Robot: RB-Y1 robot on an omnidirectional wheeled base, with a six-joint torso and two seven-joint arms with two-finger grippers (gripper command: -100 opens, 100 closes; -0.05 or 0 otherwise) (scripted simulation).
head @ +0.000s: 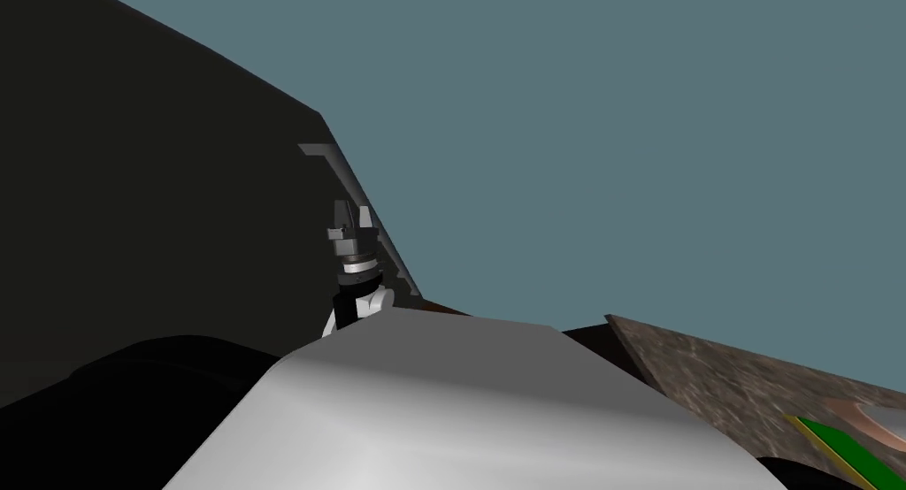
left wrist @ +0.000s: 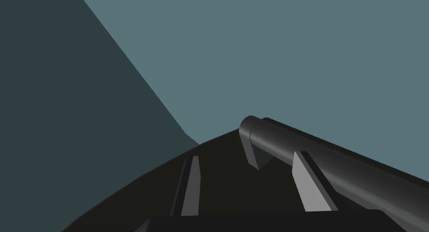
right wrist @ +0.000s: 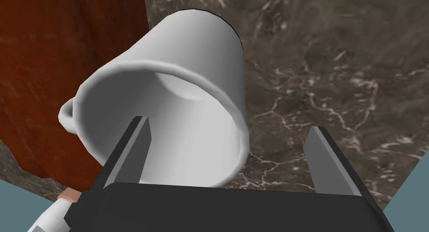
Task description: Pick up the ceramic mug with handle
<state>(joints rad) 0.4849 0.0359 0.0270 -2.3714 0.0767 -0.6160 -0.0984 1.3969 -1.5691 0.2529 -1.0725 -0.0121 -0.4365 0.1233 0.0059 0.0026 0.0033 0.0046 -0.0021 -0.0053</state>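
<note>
Right wrist view looks down into the white mug, which stands on the dark brown marbled counter with its mouth towards the right hand; its inside is plain white and holds nothing; the hand is spread wide and grips nothing; one finger hangs over the mug's mouth and the other is outside its wall over bare counter, so the near rim lies between them; whether either touches the mug I cannot tell; the handle points away from the outer finger, towards a reddish-brown surface beside the mug; the left hand is likewise spread and empty, with a dark round bar just beside one finger.
</note>
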